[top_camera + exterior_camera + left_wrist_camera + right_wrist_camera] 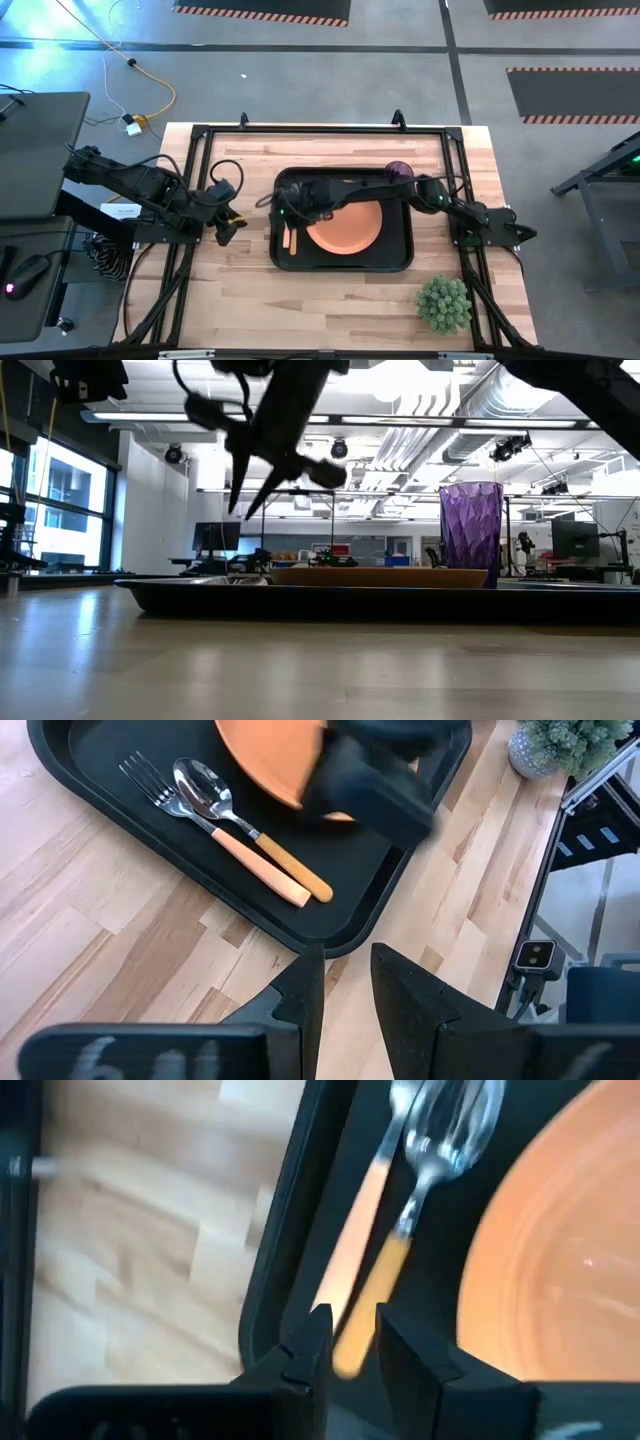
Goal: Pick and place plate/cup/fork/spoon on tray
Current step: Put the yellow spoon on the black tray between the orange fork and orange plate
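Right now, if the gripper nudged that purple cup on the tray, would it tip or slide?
The purple cup stands upright, taller than wide, so a push near its rim would probably tip it. It looks like thin translucent plastic, likely light. On the black tray a low push might slide it towards the orange plate.

The right arm (380,780) is blurring across the left wrist view, hiding part of the plate (265,760). From above, it is covering the plate's (345,228) far edge. The fork (355,1230) and spoon (440,1170) are smearing together in the right wrist view.
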